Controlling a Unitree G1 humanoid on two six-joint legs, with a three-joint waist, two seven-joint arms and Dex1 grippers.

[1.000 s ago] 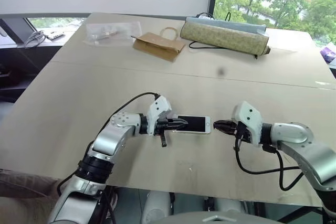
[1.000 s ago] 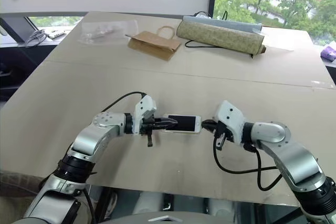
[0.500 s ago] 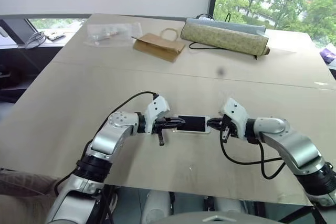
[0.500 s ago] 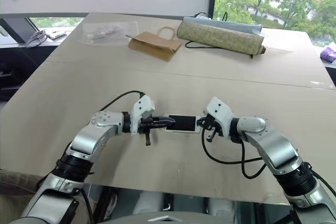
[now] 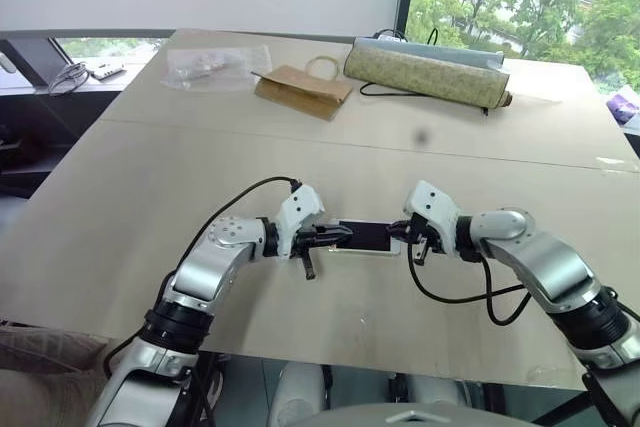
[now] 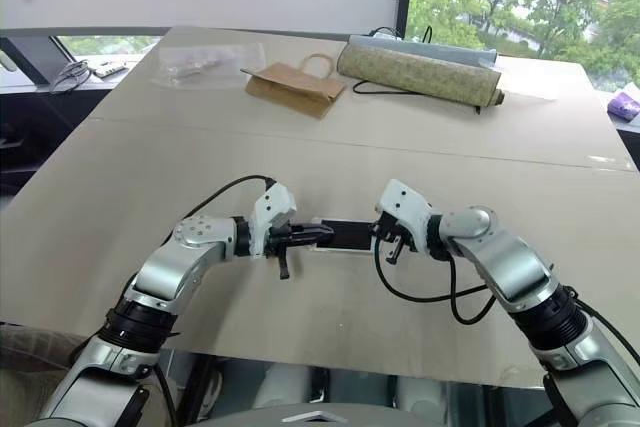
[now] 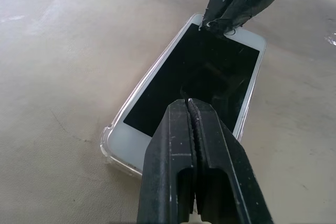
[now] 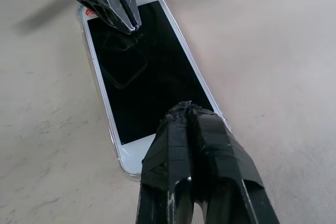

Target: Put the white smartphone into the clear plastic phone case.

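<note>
At lower centre of the frame the white smartphone (image 7: 194,85) is seen lying flat in the clear plastic phone case (image 7: 108,145); closed, empty, the left gripper (image 7: 190,103) and right gripper (image 8: 185,109) are pressed on its ends; rigid, slick glass is judged best pushed at the corners; farther up, a paper bag (image 5: 302,89) is seen.

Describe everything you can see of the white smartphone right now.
The white smartphone is a flat rounded-corner slab with a glossy black screen and white bezels at both ends. It lies face up on the beige table, seated in the clear plastic phone case, whose transparent rim shows around its corners. The left gripper and right gripper, jaws shut, press on opposite ends of it.
</note>
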